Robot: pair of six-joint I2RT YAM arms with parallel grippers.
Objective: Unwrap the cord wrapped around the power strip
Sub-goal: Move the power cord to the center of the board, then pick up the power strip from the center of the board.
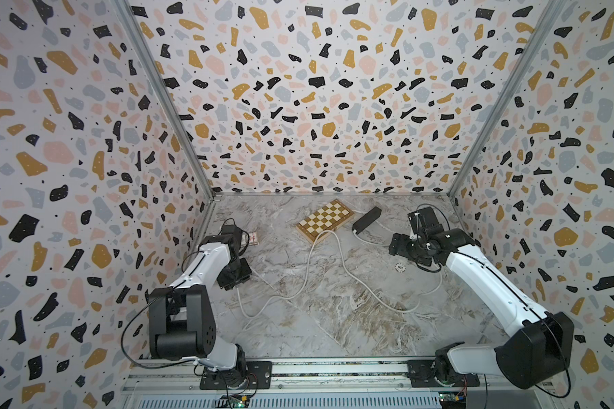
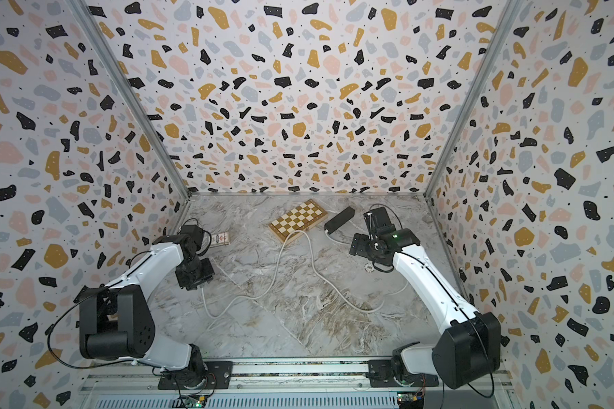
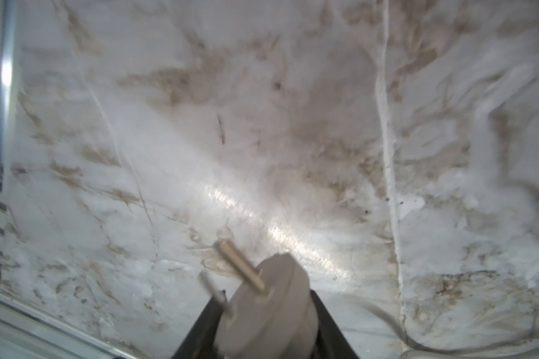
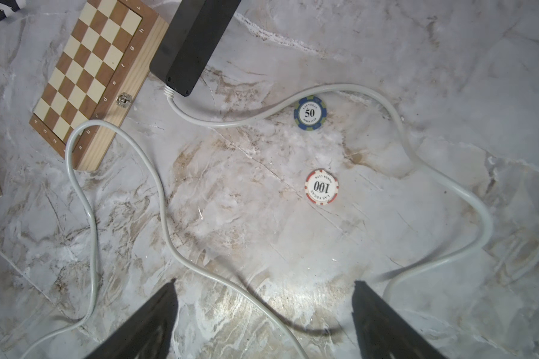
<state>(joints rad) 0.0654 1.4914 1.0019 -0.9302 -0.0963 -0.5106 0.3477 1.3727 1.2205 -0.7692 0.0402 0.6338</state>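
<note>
The black power strip (image 1: 367,219) (image 2: 339,219) (image 4: 193,43) lies at the back of the marble table beside the chessboard, with no turns of cord around it. The light-grey cord (image 1: 308,262) (image 4: 231,125) leaves its near end and snakes loosely across the table toward the left arm. In the left wrist view the cord's white plug (image 3: 268,310) sits blurred and tilted between my left gripper's (image 3: 266,293) black fingers, with a dark gap on one side. My right gripper (image 4: 264,282) (image 1: 397,245) hovers open above the table; the cord runs across below it.
A wooden chessboard (image 1: 325,219) (image 4: 91,71) lies at the back centre with the cord draped over its corner. A blue poker chip (image 4: 310,112) and a white-and-red one (image 4: 321,186) lie near the right gripper. A small card box (image 1: 253,239) is behind the left arm. Patterned walls close three sides.
</note>
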